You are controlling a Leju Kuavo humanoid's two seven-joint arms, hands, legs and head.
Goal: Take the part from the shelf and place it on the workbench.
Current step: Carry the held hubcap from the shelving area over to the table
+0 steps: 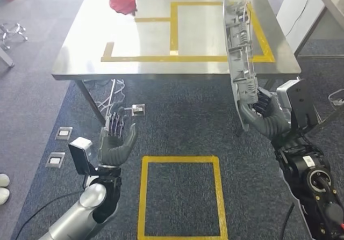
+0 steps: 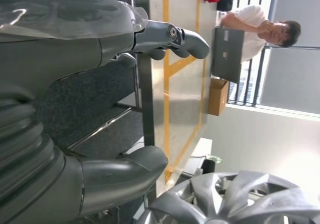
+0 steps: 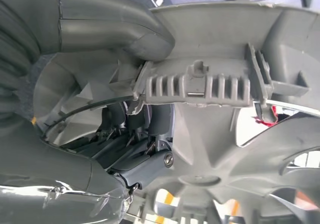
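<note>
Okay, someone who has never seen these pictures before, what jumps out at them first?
First, the big grey wheel cover, held upright on its edge by the right hand in front of the steel workbench, not yet set down. Next, the yellow tape lines on the bench top and the red cloth at its far left. The left hand is raised with its fingers spread, holding nothing.

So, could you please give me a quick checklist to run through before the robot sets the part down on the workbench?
1. Right hand holds the part at its lower rim: ok.
2. Part held edge-on, upright, above the workbench near edge: ok.
3. Yellow-taped area in front of the part bare: ok.
4. Red cloth lies far off: ok.
5. Left hand empty, low, out of the way: ok.
6. Grip firmness: cannot tell.
</note>
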